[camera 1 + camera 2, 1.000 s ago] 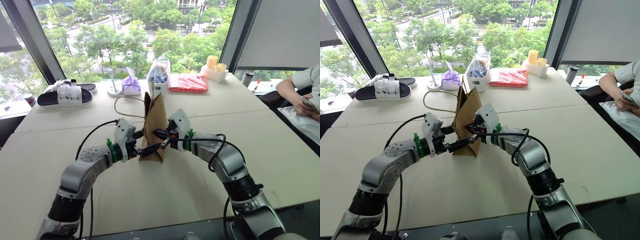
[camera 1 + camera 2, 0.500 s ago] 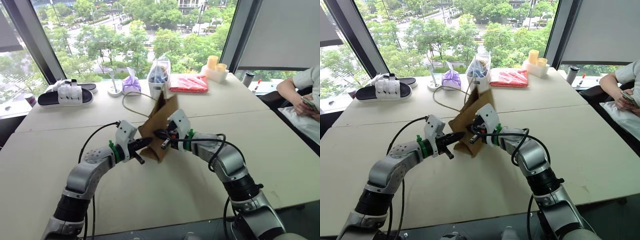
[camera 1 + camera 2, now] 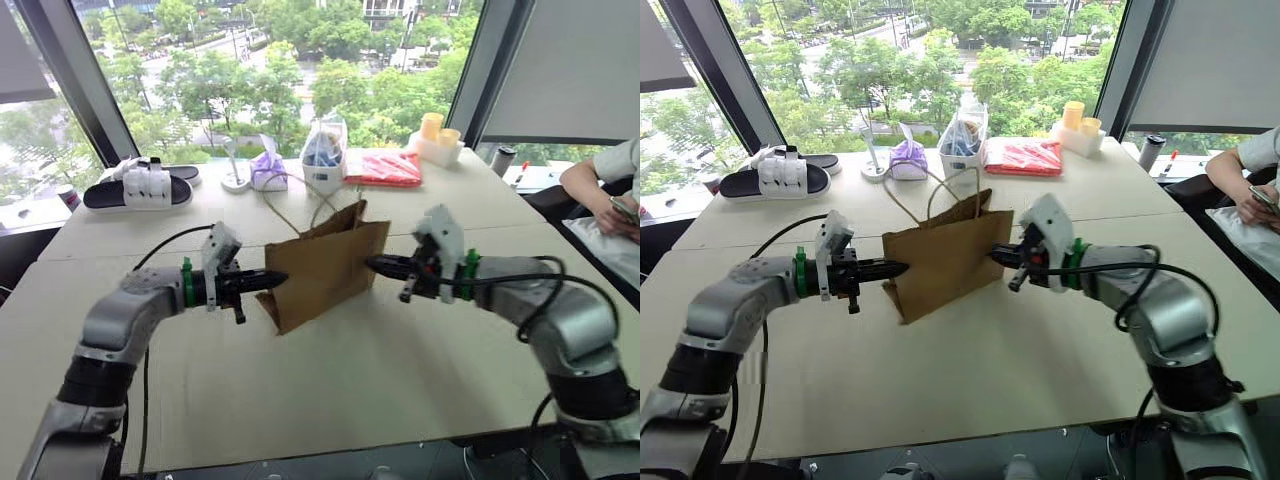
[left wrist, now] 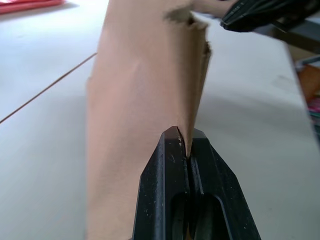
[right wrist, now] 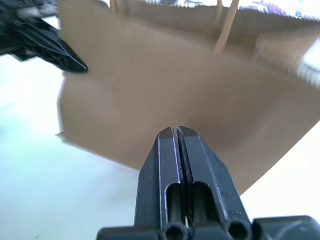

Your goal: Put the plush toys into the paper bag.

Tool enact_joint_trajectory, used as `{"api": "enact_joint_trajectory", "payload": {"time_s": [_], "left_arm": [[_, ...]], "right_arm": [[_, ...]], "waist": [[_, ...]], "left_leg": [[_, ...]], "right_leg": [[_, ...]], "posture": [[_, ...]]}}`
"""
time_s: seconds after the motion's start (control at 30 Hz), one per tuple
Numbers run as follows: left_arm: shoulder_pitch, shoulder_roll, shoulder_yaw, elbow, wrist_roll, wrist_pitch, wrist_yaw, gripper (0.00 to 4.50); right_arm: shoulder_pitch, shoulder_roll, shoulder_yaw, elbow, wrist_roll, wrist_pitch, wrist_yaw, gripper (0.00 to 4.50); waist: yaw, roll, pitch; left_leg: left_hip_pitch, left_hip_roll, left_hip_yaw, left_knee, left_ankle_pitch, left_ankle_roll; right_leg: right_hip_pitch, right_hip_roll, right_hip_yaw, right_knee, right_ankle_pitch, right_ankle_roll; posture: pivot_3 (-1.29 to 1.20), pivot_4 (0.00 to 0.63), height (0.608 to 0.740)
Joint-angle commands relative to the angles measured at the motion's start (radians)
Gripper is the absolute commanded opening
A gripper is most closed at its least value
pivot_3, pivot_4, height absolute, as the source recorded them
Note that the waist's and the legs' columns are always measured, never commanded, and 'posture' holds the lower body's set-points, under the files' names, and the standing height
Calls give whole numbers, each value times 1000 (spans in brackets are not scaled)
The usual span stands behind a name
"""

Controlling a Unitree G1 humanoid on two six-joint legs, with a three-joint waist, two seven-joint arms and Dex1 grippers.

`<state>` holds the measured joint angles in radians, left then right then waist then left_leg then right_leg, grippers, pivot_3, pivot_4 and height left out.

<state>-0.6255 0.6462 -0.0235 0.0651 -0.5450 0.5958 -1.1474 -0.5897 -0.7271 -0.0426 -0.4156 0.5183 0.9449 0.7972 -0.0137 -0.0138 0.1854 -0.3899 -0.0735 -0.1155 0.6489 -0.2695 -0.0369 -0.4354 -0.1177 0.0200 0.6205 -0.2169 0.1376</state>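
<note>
We see brown paper bag at centre of frame, top open, between two arms above pale table. Left gripper, jaws together, clamps bag's left edge. Right gripper, jaws together, is empty, in front of bag's right side. Tan cord handles rise from bag top. Upper centre, at table's far edge: purple pouch, clear plastic bag. Black sandal upper left. We cannot make out plush toys.

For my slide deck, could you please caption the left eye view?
Left pincer and right pincer, both shut, only the left pinching an edge of the paper bag.
</note>
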Motion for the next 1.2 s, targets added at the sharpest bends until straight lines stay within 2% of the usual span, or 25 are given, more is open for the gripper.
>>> {"api": "enact_joint_trajectory", "payload": {"time_s": [0.03, 0.2, 0.33, 0.43, 0.83, 1.2], "left_arm": [[-124, 4, 22, 120, -15, -72, -137, 18], [-235, -24, 44, 193, -59, -50, -212, 18], [-255, -15, 22, 223, -71, -1, -279, 18], [-239, -8, -10, 295, -26, -29, -332, 18], [-277, -14, -36, 669, 185, -315, -403, 18], [-365, -68, 33, 869, 254, -562, -306, 18]], "right_arm": [[13, -69, -125, -34, 97, 29, 60, 0], [96, -132, -177, -45, 113, 28, 62, 0], [143, -163, -244, -40, 132, 41, 45, 0], [171, -196, -270, -43, 133, 34, 47, 0], [164, -219, -262, -78, 182, 49, 7, 0], [123, -208, -209, -59, 187, 37, -15, 0]], "waist": [[1, 0, 0], [1, 0, 0], [-4, 0, 0], [-3, 0, 0], [2, -1, 0], [4, -1, 0]], "left_leg": [[0, 0, 0, 0, 0, 0], [0, 0, 0, 1, -2, 3], [-1, 0, 0, 1, -2, 4], [0, 0, 0, 1, -2, 4], [-1, 0, 0, 2, -2, 4], [-1, 0, 0, 3, -2, 4]], "right_leg": [[1, 0, -1, -1, 0, 0], [2, 0, -1, -4, 0, 0], [1, -1, -1, -4, 0, 0], [1, 0, -1, -3, 0, 0], [2, -1, -1, -3, 0, 0], [2, -1, -1, -3, 0, 1]], "posture": [[0, 150, 740], [0, 150, 740], [0, 150, 740], [0, 150, 740], [0, 150, 740], [0, 150, 740]]}}
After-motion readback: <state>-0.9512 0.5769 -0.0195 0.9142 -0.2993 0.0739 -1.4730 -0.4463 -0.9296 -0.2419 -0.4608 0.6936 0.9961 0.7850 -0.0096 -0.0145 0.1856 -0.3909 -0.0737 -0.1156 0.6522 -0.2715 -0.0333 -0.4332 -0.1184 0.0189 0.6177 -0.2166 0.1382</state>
